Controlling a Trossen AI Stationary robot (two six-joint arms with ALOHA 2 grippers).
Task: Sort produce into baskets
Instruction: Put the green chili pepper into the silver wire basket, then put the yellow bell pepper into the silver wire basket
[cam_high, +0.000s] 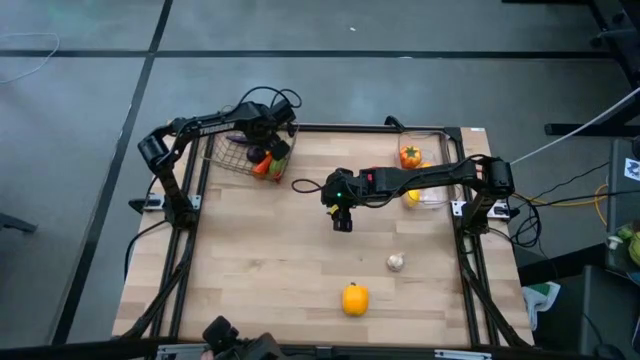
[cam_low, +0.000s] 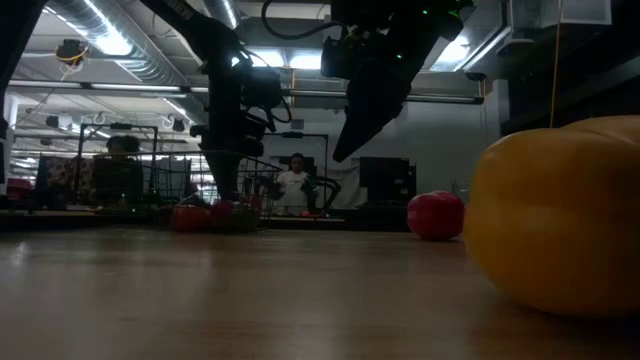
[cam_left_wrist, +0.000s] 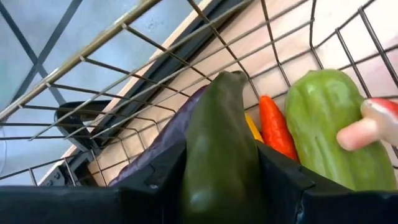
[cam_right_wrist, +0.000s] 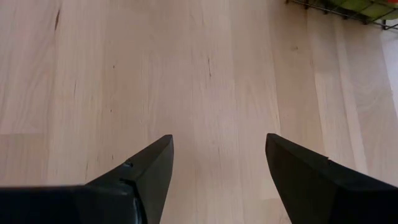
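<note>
Your left gripper (cam_left_wrist: 221, 186) pinches a smooth dark green cucumber (cam_left_wrist: 221, 143) inside the wire mesh basket (cam_high: 228, 152); your right gripper's (cam_right_wrist: 217, 168) fingers hang spread, empty, above the bare wooden desk (cam_high: 270, 260).

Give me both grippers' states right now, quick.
Left gripper: shut on a dark green vegetable, over the wire basket.
Right gripper: open, empty, above bare table.
</note>
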